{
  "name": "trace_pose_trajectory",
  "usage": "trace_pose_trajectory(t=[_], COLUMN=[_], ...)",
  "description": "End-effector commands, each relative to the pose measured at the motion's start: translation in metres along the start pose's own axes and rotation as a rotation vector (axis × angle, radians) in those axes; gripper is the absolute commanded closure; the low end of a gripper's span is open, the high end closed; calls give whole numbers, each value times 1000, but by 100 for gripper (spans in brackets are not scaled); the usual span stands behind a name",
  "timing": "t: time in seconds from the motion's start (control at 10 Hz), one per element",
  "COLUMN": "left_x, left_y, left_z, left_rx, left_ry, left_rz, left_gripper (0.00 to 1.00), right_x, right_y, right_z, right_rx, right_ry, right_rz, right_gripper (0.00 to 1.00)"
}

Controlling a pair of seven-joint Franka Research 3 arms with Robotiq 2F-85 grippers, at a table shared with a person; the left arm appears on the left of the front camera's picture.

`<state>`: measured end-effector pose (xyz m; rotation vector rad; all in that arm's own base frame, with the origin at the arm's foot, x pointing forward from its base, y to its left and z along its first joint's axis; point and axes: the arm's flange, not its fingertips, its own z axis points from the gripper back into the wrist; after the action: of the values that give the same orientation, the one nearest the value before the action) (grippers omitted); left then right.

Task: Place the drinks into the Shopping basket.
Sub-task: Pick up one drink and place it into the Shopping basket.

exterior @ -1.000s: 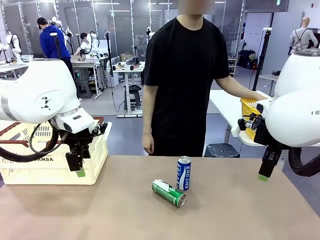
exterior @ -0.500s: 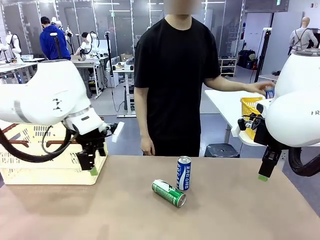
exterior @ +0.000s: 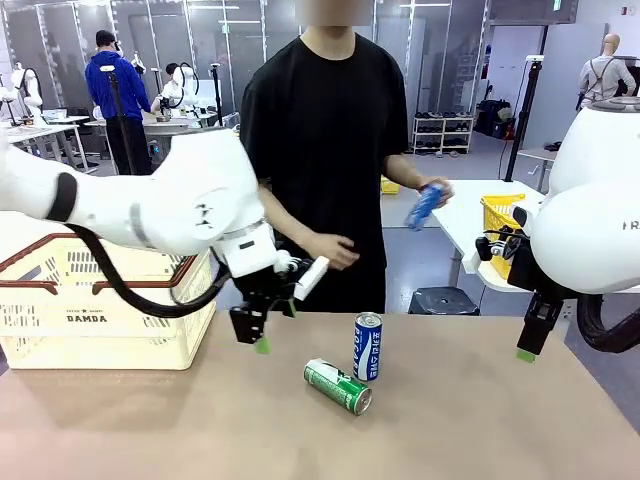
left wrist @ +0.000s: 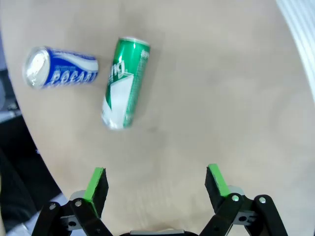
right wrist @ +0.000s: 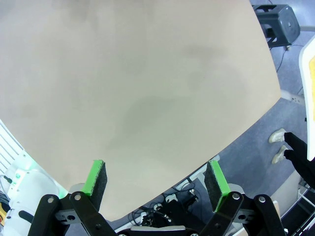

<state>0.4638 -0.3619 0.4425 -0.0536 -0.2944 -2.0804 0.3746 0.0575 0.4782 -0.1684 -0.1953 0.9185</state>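
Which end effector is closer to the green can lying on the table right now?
Left. The left end effector hovers open just left of the green can; the right end effector hangs open by the table's right edge, much farther off.

blue can (exterior: 368,346), white lettering, silver top, upright on table (exterior: 480,420), centre of front view. green can (exterior: 338,386), white markings, on its side just below-left of it, silver end toward lower right. second blue can (exterior: 424,205) tilted in person's hand (exterior: 434,188), upper right. cream shopping basket (exterior: 100,330), brown-red rim, "damda" print, left edge.
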Motion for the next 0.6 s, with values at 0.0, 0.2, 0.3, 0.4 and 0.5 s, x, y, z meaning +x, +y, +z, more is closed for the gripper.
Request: trace_pose_trajectory(t=[0.0,0.2,0.3,0.4,0.5], left_x=[4,16,18,20,22], left_y=[18,26,30,28,25], left_z=[-12,-24,-28,-24,-31], left_rx=[-33,-22,-29,-29,-25], left_ry=[-52,-82,-72,-33,-53], left_rz=[-99,-158,-171,-157,-141], left_gripper=[0,0,0,0,0], right_x=[-1,-1,-1,-1,-1], right_y=[0,0,0,0,0], right_z=[-1,-1,-1,-1,-1], right_rx=[2,2,2,2,2], right_ry=[-1,-1,-1,-1,-1], right_rz=[-2,-2,-2,-2,-2], right_gripper=[0,0,0,0,0])
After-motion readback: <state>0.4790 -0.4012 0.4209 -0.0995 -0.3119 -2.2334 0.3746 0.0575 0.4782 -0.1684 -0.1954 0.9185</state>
